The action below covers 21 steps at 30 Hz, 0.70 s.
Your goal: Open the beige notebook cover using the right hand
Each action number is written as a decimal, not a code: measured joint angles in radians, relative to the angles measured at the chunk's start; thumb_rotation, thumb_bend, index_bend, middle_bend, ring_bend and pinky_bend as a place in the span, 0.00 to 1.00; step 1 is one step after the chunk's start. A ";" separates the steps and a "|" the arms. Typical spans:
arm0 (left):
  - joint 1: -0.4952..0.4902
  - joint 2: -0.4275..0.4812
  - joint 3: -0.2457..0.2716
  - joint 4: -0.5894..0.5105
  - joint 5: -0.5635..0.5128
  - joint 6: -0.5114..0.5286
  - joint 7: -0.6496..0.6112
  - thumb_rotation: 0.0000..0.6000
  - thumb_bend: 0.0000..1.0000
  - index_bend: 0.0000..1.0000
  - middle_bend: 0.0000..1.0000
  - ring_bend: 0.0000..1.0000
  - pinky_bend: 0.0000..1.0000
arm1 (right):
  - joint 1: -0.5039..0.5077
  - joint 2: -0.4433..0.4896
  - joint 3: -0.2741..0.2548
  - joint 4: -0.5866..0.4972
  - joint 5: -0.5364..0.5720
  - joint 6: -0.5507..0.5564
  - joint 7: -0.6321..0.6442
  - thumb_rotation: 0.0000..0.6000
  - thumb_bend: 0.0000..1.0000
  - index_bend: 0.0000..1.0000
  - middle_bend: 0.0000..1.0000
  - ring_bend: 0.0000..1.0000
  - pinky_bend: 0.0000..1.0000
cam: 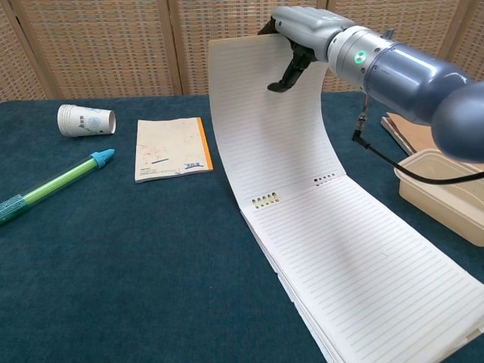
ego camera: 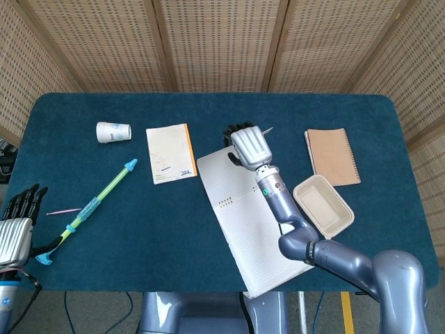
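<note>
Two views differ: only your head view shows the left robot hand [ego camera: 15,226], open at the tabletop [ego camera: 139,216] edge. Your right robot hand [cam: 296,36] pinches the notebook cover [cam: 261,128], lifted and leaning back.

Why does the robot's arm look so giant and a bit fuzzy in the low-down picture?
In the chest view the right hand and its arm sit close to the camera, so they loom large and slightly soft, while the notebook cover it holds stays sharp. In the head view the light is even, with faint shadows and no glare.
</note>
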 measured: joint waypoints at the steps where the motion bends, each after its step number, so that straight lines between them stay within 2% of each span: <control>1: -0.001 0.000 -0.001 0.001 -0.001 -0.001 -0.002 1.00 0.19 0.00 0.00 0.00 0.04 | 0.002 0.000 -0.003 0.002 0.005 -0.004 -0.010 1.00 0.18 0.32 0.22 0.18 0.22; 2: -0.001 0.000 -0.001 0.002 -0.002 -0.001 -0.004 1.00 0.19 0.00 0.00 0.00 0.04 | 0.003 0.000 -0.005 0.002 0.010 -0.005 -0.016 1.00 0.16 0.29 0.19 0.15 0.20; 6: -0.001 0.000 0.000 0.008 -0.002 -0.002 -0.013 1.00 0.19 0.00 0.00 0.00 0.04 | 0.000 0.011 -0.011 -0.011 0.033 -0.015 -0.030 1.00 0.03 0.04 0.01 0.00 0.01; 8: -0.001 0.002 0.001 0.009 -0.002 -0.003 -0.021 1.00 0.19 0.00 0.00 0.00 0.04 | -0.006 0.026 -0.009 -0.037 0.057 -0.021 -0.037 1.00 0.00 0.00 0.00 0.00 0.00; 21: 0.006 0.016 0.011 -0.008 0.030 0.013 -0.038 1.00 0.19 0.00 0.00 0.00 0.04 | -0.097 0.188 -0.022 -0.302 0.118 0.067 -0.122 1.00 0.00 0.00 0.00 0.00 0.00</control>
